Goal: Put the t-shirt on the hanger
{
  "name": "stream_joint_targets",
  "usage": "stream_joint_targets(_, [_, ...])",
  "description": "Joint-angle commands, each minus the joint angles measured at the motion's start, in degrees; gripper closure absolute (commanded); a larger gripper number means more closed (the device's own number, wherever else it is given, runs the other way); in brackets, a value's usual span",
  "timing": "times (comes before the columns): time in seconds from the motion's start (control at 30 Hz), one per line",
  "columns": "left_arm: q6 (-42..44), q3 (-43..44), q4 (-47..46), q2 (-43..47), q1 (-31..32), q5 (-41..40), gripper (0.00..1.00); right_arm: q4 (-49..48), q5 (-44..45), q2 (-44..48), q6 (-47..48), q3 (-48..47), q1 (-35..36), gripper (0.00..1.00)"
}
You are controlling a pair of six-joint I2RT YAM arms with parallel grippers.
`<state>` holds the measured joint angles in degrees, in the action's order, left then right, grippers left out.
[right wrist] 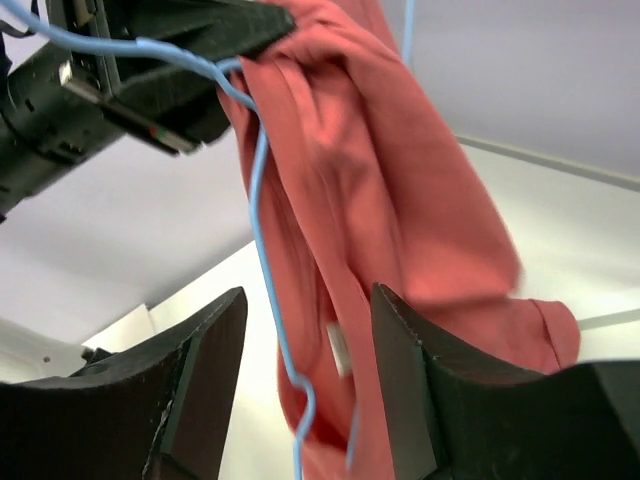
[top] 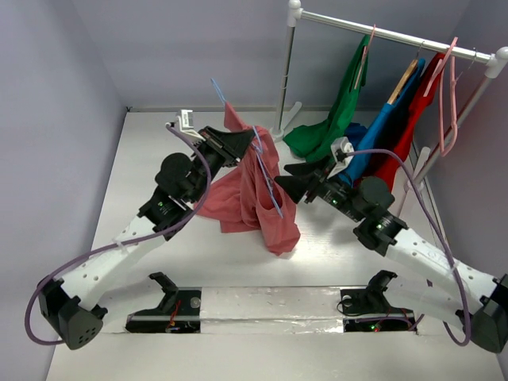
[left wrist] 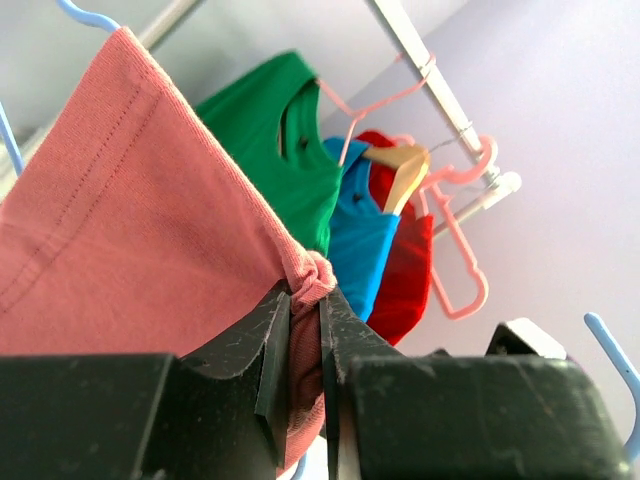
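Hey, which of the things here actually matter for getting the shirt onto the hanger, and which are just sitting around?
For the job: pink t-shirt; light-blue wire hanger; left gripper, pinching the t-shirt; right gripper, open.

Just about: clothes rail; green shirt, blue shirt and red shirt hanging on it.

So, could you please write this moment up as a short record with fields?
t-shirt: salmon-pink, held up, lower part trailing onto the table
hanger: light-blue wire, lying against the raised shirt
left gripper: shut on a bunch of the t-shirt
right gripper: open, jaws apart, facing the shirt and wire
rack: holds green shirt, blue shirt, red shirt, bare pink hanger
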<state>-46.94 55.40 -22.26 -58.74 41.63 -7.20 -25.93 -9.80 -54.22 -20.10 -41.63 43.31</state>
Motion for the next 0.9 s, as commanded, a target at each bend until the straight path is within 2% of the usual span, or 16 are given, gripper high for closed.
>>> stream_joint_targets(0.0, [0.09, 0.94, -2.10, 3.45, -1.72, 2.71, 1.00, 6.42, 2.75, 3.76, 1.64, 1.18, 0.20, 0.42])
stream_joint_targets(0.1, [-0.35, 1.82, -0.77, 4.69, -2.95, 4.47, 1.00, 9.40, 3.92, 4.47, 2.60, 2.95, 0.20, 0.77])
stream_joint_targets(0.13, [-0.35, 2.08, -0.42, 5.04, -2.95, 4.83, 1.00, 9.84, 3.48, 4.12, 2.78, 3.91, 0.20, 0.94])
stream_joint_targets(0.17, [-0.35, 2.61, 0.02, 5.56, -2.95, 5.09, 1.00, 10.11, 3.13, 3.34, 2.96, 4.53, 0.20, 1.00])
stream_joint_targets(0.23, [-0.35, 2.96, 0.81, 6.09, -2.95, 5.70, 1.00, 9.59, 2.60, 2.98, 3.13, 6.54, 0.20, 1.00])
stream_joint_targets(0.27, [-0.43, 3.14, 0.90, 6.62, -2.95, 5.79, 1.00, 8.80, 2.68, 2.89, 3.13, 7.17, 0.20, 0.97])
stream_joint_targets(0.3, [-0.52, 3.14, 1.16, 6.88, -2.95, 6.06, 1.00, 8.45, 1.47, 2.71, 3.48, 7.61, 0.20, 0.77])
stream_joint_targets(0.33, [-0.61, 3.14, 1.25, 7.15, -3.48, 6.15, 1.00, 8.36, 0.58, 2.54, 3.83, 7.87, 0.20, 0.66])
stream_joint_targets(0.43, [-0.79, 3.23, 1.34, 7.68, -3.48, 6.24, 1.00, 8.79, -3.11, 1.31, 4.98, 7.88, 0.20, 0.55])
stream_joint_targets(0.5, [-0.79, 3.49, 1.43, 7.76, -3.48, 6.24, 1.00, 7.83, -3.90, 1.57, 4.28, 9.36, 0.20, 0.56])
stream_joint_targets(0.63, [-0.79, 3.58, 1.08, 7.68, -3.48, 5.36, 1.00, 6.51, -5.23, 3.50, 2.26, 11.74, 0.20, 0.69])
stream_joint_targets(0.8, [-0.87, 4.28, -0.67, 7.24, -3.48, 3.17, 1.00, 5.55, -3.83, 7.63, -0.73, 16.31, 1.34, 0.67])
stream_joint_targets(0.87, [-1.22, 3.76, -1.73, 7.24, -3.48, 1.76, 1.00, 4.06, -4.17, 7.03, -1.26, 17.98, 2.74, 0.60])
